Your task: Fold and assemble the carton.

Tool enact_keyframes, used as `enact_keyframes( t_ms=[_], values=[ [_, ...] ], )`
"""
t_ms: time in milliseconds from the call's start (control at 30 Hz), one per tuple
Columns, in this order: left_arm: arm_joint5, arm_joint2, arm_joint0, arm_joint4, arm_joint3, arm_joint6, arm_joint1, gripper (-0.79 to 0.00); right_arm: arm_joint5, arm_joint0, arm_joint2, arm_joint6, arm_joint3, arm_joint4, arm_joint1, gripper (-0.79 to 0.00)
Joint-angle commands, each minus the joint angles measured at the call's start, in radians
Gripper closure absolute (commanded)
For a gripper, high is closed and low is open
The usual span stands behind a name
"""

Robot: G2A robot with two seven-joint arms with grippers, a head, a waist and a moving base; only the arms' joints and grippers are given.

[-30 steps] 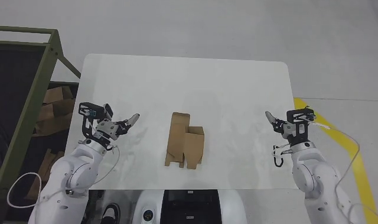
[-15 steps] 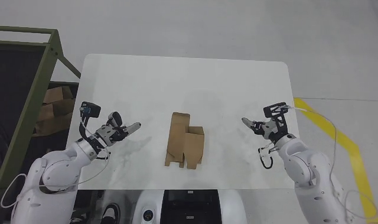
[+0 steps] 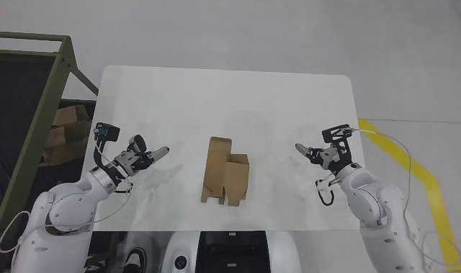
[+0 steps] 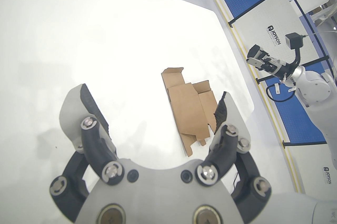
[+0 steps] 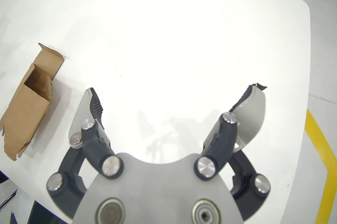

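Carton (image 3: 225,171) — one, partly folded — between left gripper (image 4: 154,92) and right gripper (image 5: 173,88), fingers (image 4: 90,102) spread wide, empty.

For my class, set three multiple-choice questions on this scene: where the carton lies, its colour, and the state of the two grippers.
1. Where does the carton lie on the table? A. at a far corner. B. between the left gripper and right gripper, nearer the robot's edge. C. under one gripper.
2. The carton's colour? A. white. B. blue. C. brown.
3. The grippers are: A. both open, empty. B. both shut on the carton. C. left shut, right open.
Answers: B, the top view shows it midway between them; C, plain brown card; A, each is spread wide with nothing held.
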Motion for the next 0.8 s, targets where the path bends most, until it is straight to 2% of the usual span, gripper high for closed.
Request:
enact_keyframes(
  t_ms=[0,233,300,400,467,533,767],
  values=[
    [0.003,0.008,0.003,0.003,-0.001,0.006,0.0,-0.785,-0.004,0.001,-0.013,-0.008,0.001,0.019,-0.002,-0.785],
    [-0.046,0.0,0.001,-0.099,0.009,-0.091,0.011,-0.785,-0.078,0.024,-0.066,0.064,0.014,0.167,-0.006,-0.785],
    [-0.055,-0.006,-0.004,-0.121,0.013,-0.116,0.015,-0.785,-0.053,0.036,-0.083,0.101,0.019,0.194,-0.008,-0.785],
    [-0.093,-0.015,0.006,-0.169,0.002,-0.157,0.02,-0.785,-0.046,0.065,-0.111,0.189,0.031,0.271,-0.01,-0.785],
    [-0.145,-0.035,0.036,-0.167,-0.039,-0.186,0.025,-0.785,-0.084,0.088,-0.127,0.254,0.045,0.352,-0.011,-0.785],
    [-0.145,-0.035,0.036,-0.167,-0.039,-0.186,0.025,-0.785,-0.101,0.109,-0.125,0.31,0.06,0.404,-0.008,-0.785],
    [-0.145,-0.035,0.036,-0.167,-0.039,-0.186,0.025,-0.785,-0.101,0.109,-0.125,0.31,0.06,0.404,-0.008,-0.785]
  ],
)
